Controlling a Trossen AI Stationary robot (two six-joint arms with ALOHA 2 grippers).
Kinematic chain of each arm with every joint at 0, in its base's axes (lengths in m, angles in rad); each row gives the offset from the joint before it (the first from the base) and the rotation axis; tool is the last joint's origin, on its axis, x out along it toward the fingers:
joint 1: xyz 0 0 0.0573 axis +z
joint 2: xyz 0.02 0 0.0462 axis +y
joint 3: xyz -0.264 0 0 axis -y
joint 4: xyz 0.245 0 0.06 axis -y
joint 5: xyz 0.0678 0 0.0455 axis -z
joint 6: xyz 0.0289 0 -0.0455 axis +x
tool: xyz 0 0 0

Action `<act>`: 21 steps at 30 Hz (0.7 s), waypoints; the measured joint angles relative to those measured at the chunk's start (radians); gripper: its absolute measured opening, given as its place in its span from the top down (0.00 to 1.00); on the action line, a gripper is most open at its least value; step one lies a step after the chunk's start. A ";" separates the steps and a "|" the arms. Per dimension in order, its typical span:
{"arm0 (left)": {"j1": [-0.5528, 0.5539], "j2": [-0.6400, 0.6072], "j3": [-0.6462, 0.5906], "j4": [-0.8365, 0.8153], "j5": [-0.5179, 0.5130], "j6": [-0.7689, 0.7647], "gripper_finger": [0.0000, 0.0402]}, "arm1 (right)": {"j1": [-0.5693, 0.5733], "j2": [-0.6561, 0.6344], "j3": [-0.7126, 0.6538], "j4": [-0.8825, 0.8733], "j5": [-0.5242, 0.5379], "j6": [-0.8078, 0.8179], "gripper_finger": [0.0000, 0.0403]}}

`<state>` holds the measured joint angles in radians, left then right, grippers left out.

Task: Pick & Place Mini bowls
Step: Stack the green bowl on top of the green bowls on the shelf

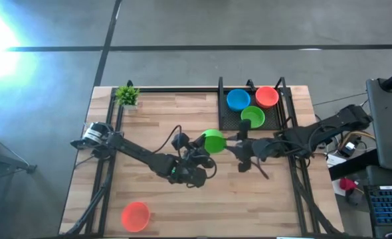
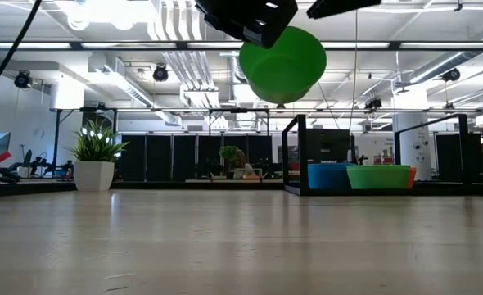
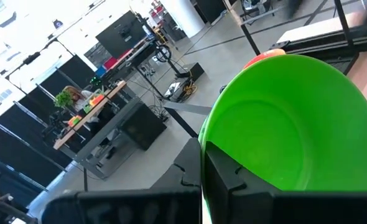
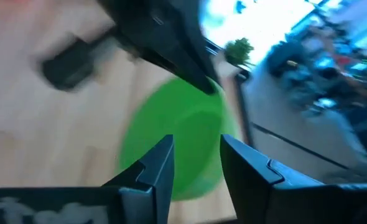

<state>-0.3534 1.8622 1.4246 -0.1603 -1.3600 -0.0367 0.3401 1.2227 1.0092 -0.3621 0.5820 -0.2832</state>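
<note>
A green mini bowl (image 1: 214, 141) hangs in the air over the middle of the table, held by my left gripper (image 1: 204, 150); the low view shows the green mini bowl (image 2: 283, 65) tilted, well above the wood. My right gripper (image 1: 244, 147) is open just to the bowl's right. In the right wrist view its fingers (image 4: 152, 171) point at the green bowl (image 4: 177, 143) without touching it. A blue mini bowl (image 1: 238, 99), an orange mini bowl (image 1: 267, 96) and another green mini bowl (image 1: 252, 117) sit in the black tray (image 1: 223, 109). A lone orange mini bowl (image 1: 135, 216) rests on the table near its near-left corner. My left gripper holds the green bowl by its rim (image 3: 203, 140), with one finger (image 3: 233, 180) inside the hollow. The other finger is in plain view outside the bowl wall. The bowl is lifted clear of the table, tipped on its side with its opening facing the wrist camera.
A small potted plant (image 1: 127, 96) stands at the table's far-left corner. The black wire-walled tray (image 2: 295, 156) occupies the far-right corner. Black rails run along the table's left and right edges. Bare wood lies below the lifted bowl and across the near half.
</note>
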 joint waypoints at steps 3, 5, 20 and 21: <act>0.000 0.000 0.000 0.014 -0.002 0.036 1.00 | -0.002 0.028 0.004 0.010 0.075 -0.023 0.67; 0.000 0.000 0.000 0.017 -0.003 0.047 1.00 | -0.002 0.046 0.010 0.006 0.081 -0.024 0.67; -0.024 0.000 0.000 0.161 0.009 0.301 1.00 | -0.052 0.089 0.014 -0.004 0.144 0.048 0.68; -0.024 0.000 0.000 0.166 0.014 0.311 1.00 | -0.058 0.093 0.013 -0.005 0.144 0.048 0.68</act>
<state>-0.3775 1.8626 1.4250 0.0055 -1.3463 0.2746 0.2818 1.3156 1.0225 -0.3672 0.7261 -0.2353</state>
